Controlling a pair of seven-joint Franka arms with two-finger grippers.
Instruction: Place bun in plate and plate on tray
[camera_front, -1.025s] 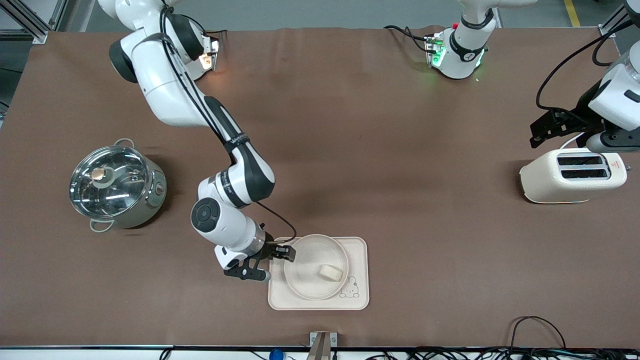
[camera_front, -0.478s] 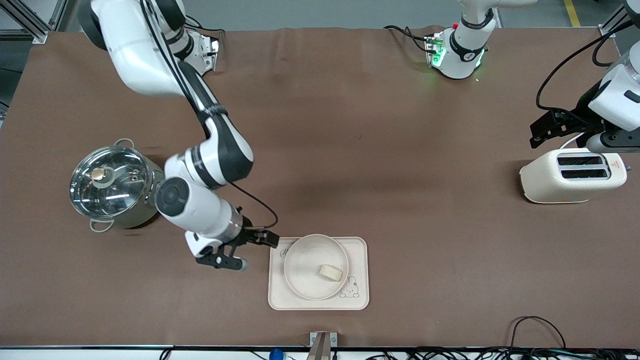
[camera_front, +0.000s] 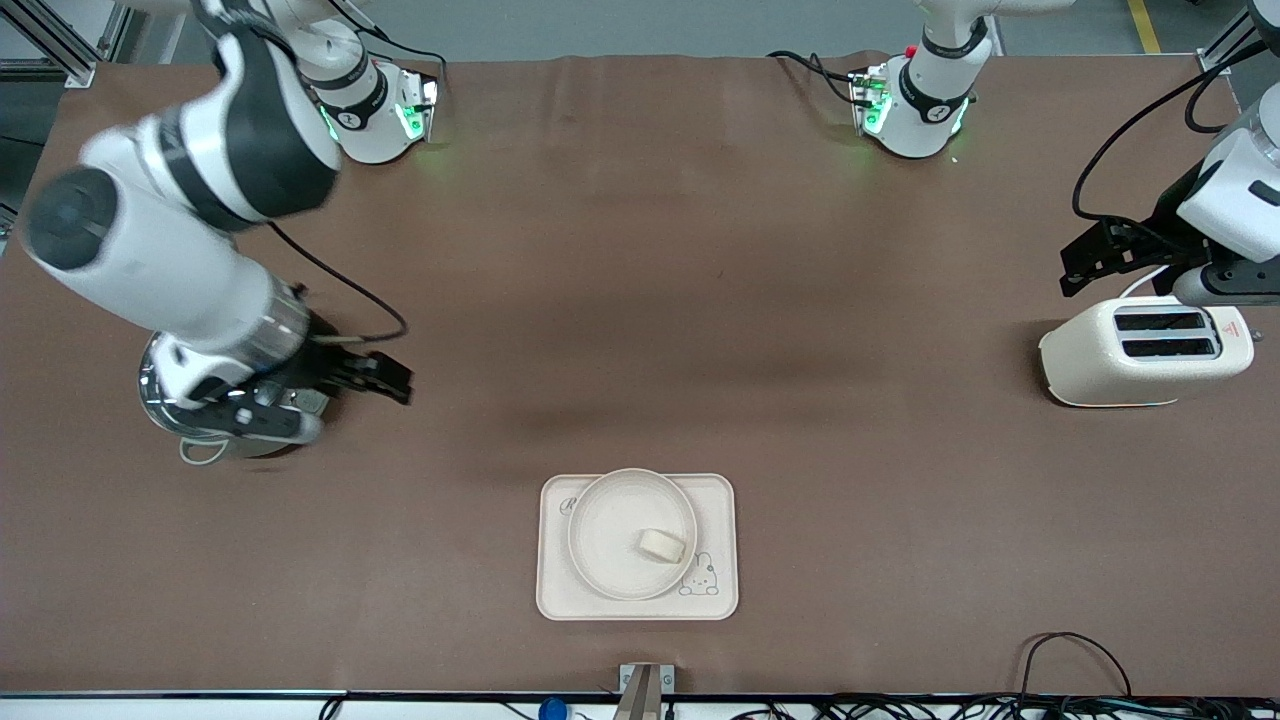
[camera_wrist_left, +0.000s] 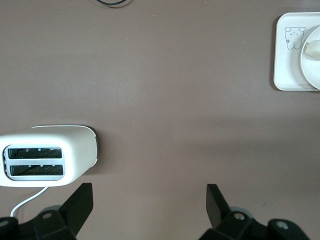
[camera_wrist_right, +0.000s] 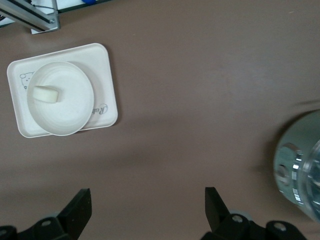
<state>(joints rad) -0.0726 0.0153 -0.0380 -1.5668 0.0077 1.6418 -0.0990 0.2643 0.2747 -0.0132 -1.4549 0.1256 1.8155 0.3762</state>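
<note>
The cream-white bun (camera_front: 661, 545) lies in the round plate (camera_front: 605, 520). The plate stands on the rectangular tray (camera_front: 716, 500) near the table's front edge. The right wrist view shows the bun (camera_wrist_right: 46, 94) in the plate (camera_wrist_right: 70, 117) on the tray (camera_wrist_right: 107, 95). The left wrist view shows the tray's corner (camera_wrist_left: 287, 75), the plate's edge (camera_wrist_left: 312, 65) and part of the bun (camera_wrist_left: 315, 48). My right gripper (camera_front: 360, 408) is open and empty, raised over the table beside the pot (camera_front: 195, 450); its own view shows it (camera_wrist_right: 147, 202) wide open. My left gripper (camera_front: 1085, 265) waits open over the toaster (camera_front: 1145, 350), empty in its own view (camera_wrist_left: 147, 200).
The steel pot with a glass lid stands toward the right arm's end of the table, mostly hidden under the right arm; it also shows in the right wrist view (camera_wrist_right: 300, 170). The cream toaster (camera_wrist_left: 47, 156) stands at the left arm's end. Cables lie along the front edge.
My right gripper has drawn away from the tray toward the pot and risen, still open. The plate with the bun stays on the tray. The left arm has not moved.
</note>
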